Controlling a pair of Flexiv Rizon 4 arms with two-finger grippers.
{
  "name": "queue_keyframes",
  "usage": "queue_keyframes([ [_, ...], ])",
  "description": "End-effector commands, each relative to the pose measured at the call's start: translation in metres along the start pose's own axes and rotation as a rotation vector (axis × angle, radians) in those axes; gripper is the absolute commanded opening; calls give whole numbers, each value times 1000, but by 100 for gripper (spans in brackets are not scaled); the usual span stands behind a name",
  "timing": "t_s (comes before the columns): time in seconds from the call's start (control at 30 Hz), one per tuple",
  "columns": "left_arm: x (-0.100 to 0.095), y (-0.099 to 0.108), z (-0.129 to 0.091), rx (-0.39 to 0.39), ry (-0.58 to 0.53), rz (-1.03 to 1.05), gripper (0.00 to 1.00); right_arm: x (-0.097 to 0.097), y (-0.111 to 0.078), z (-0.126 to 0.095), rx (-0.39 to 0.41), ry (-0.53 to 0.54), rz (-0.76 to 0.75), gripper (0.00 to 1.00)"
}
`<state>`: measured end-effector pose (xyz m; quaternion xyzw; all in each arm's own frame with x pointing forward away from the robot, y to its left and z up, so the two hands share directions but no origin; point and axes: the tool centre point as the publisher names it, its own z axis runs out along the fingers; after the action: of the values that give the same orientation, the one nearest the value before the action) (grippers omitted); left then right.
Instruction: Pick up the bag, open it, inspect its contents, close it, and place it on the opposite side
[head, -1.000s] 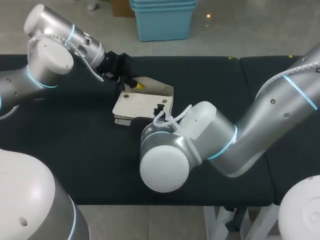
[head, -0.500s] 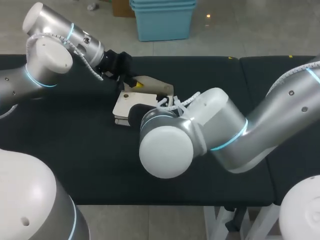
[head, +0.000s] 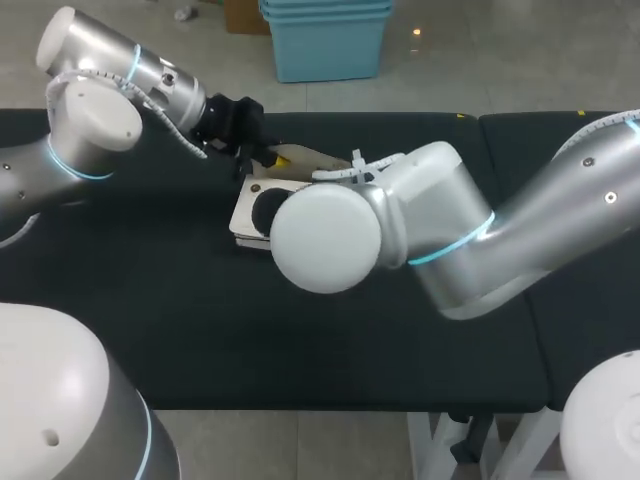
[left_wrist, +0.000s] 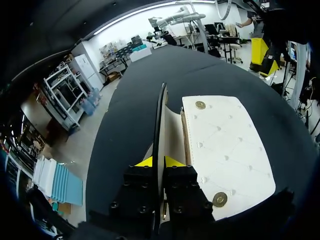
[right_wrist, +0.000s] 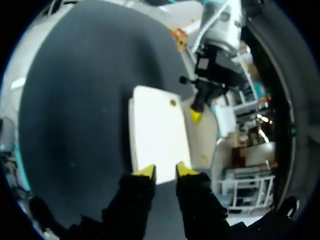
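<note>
From ten o'clock the left hand (left_wrist: 162, 161) reaches in, clenched on the bag's flap (left_wrist: 161, 115), which stands on edge between its yellow tips. The cream bag (left_wrist: 225, 145) lies flat on the dark surface (head: 150, 300), left of middle, at about five o'clock from that hand. The right hand (right_wrist: 165, 170), in from three o'clock, hovers released at the bag's opposite end. The bag's long axis runs straight ahead of it toward the left hand. To my eye it is best placed to steady the body.
</note>
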<state>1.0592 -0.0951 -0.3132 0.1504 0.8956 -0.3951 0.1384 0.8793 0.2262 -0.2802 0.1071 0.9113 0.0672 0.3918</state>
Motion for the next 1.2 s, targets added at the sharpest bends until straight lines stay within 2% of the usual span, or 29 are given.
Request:
queue_keyframes([
  [0.03, 5, -11, -10, -19, -20, 7, 0, -8, 6, -4, 19, 34, 1, 0],
  [0.47, 2, -14, -12, -22, -28, 10, 0, -8, 6, -4, 19, 34, 1, 0],
  [0.57, -5, -24, -18, -21, -37, 43, 0, -33, 6, -4, 6, 38, -5, 0],
  [0.67, -11, -33, -26, -18, -39, 62, 0, -53, 5, -1, -17, 104, -25, 0],
  [0.8, -18, -44, -34, -39, -50, 70, 0, -72, 4, 3, 3, 105, -33, 0],
  [1.0, -25, -57, -47, -44, -51, 40, 0, -83, 3, 9, 1, 117, -51, 0],
  [1.2, -30, -58, -54, -10, -9, -45, 0, -88, 3, 20, 1, 135, -67, 0],
])
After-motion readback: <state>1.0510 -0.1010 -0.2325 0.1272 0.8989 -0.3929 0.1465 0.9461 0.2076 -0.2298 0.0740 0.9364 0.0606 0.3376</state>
